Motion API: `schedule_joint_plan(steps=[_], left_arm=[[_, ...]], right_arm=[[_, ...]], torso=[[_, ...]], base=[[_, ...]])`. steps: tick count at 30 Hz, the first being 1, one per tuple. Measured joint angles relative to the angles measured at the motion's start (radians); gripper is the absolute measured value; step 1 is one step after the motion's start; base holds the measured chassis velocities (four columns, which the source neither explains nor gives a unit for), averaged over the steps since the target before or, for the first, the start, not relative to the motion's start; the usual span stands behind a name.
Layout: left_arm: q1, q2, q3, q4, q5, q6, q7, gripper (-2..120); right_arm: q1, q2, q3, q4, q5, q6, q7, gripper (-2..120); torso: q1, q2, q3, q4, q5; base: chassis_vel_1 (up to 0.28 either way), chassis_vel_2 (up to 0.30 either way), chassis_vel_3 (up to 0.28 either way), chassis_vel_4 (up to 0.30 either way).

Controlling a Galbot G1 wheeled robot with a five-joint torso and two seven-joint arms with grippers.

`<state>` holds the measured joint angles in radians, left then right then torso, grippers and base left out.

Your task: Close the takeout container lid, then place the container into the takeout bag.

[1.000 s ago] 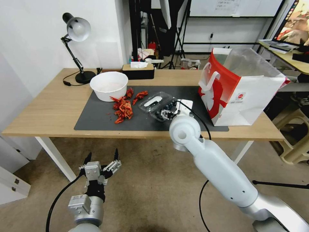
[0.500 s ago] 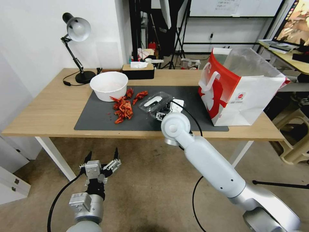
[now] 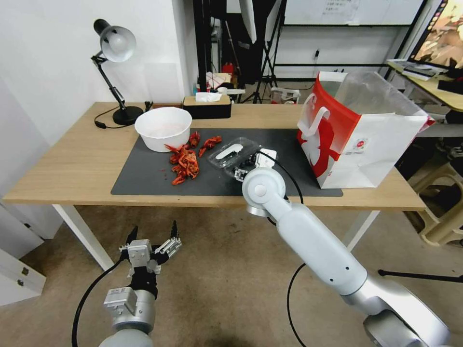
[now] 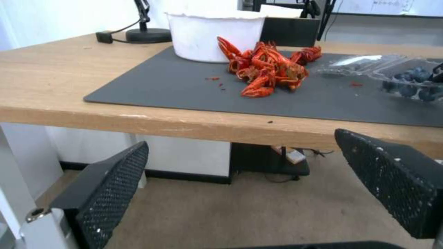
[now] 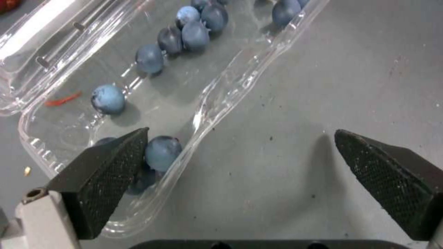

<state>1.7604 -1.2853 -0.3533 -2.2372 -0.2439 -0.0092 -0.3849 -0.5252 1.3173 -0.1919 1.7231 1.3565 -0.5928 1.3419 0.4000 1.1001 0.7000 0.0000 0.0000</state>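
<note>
The container [image 3: 241, 161] lies open on the dark mat, a clear clamshell tray with blueberries [image 5: 152, 86] inside. The takeout container lid [image 3: 228, 151], with a white label, rests flat beside the tray on the side toward the crayfish. My right gripper [image 5: 242, 136] hangs open low over the tray's near corner, one finger above the berries and the other above bare mat. In the head view the right gripper [image 3: 242, 171] is partly hidden behind its wrist. The takeout bag [image 3: 381, 144] stands open at the table's right. My left gripper [image 3: 152, 238] is open and parked below the table's front edge.
A pile of red crayfish [image 3: 184, 161] and a round white bowl [image 3: 163, 127] sit on the left half of the mat [image 3: 144, 176]. A desk lamp [image 3: 115, 46] and a tissue box [image 3: 207, 106] stand at the back of the wooden table [image 3: 72, 159].
My right arm has shifted left, bringing its gripper to the container's near corner; most of that happened in the first half second. The left arm is still.
</note>
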Motion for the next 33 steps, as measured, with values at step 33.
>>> schedule_joint_plan(steps=[33], left_arm=[[-0.018,0.002,0.013,0.025,0.009,-0.012,0.000,100]], right_arm=[[-0.011,-0.102,0.028,0.043,0.068,0.000,0.022,100]], torso=[[0.000,0.000,0.000,0.0000,0.0001]], base=[[0.000,0.000,0.000,0.000]])
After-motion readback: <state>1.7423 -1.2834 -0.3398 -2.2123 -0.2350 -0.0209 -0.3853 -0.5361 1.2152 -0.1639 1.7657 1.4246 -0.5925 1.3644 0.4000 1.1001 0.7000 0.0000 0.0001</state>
